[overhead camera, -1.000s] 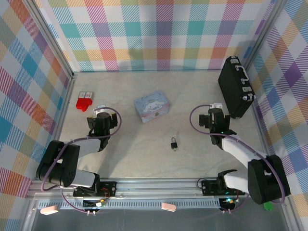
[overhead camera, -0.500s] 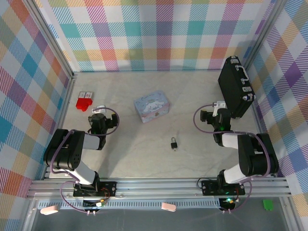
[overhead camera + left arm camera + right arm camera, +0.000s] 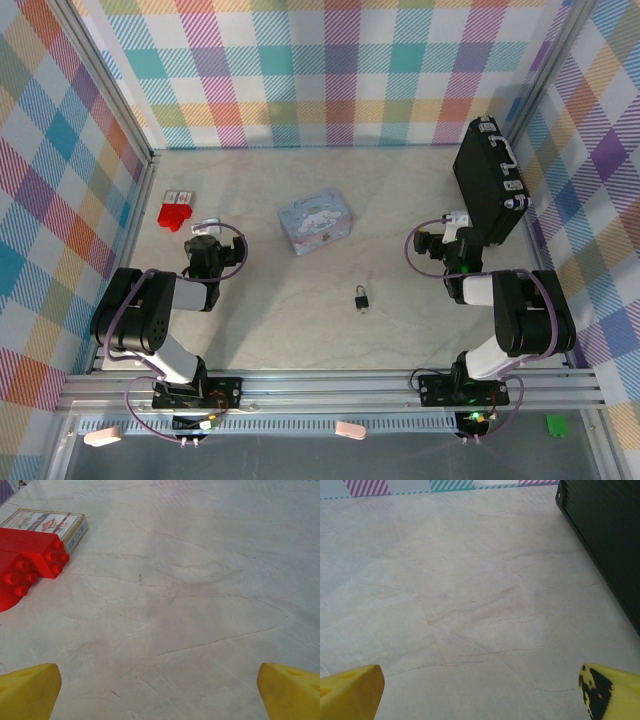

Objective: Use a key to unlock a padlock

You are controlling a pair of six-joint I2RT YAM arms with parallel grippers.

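Observation:
The padlock (image 3: pixel 361 297), tiny and dark with a thin silver shackle, lies on the table in the top view, near the middle and a little toward the front. The key is too small to make out apart from it. My left gripper (image 3: pixel 203 232) (image 3: pixel 160 695) is well to the padlock's left, low over bare table and open, its yellow fingertips (image 3: pixel 30 690) wide apart. On the padlock's right, my right gripper (image 3: pixel 452 226) (image 3: pixel 480 695) is also open, with only table between its fingertips (image 3: pixel 610 692).
A pastel tin (image 3: pixel 315 224) stands behind the padlock. A red brick (image 3: pixel 175 214) (image 3: pixel 25 560) and a small card box (image 3: pixel 180 197) (image 3: pixel 50 522) lie at the far left. A big black hard case (image 3: pixel 490 185) (image 3: pixel 605 535) leans at the right wall, just beyond my right gripper.
Both arms have changed pose a little. Both grippers stayed open and shifted only slightly. The padlock has not moved.

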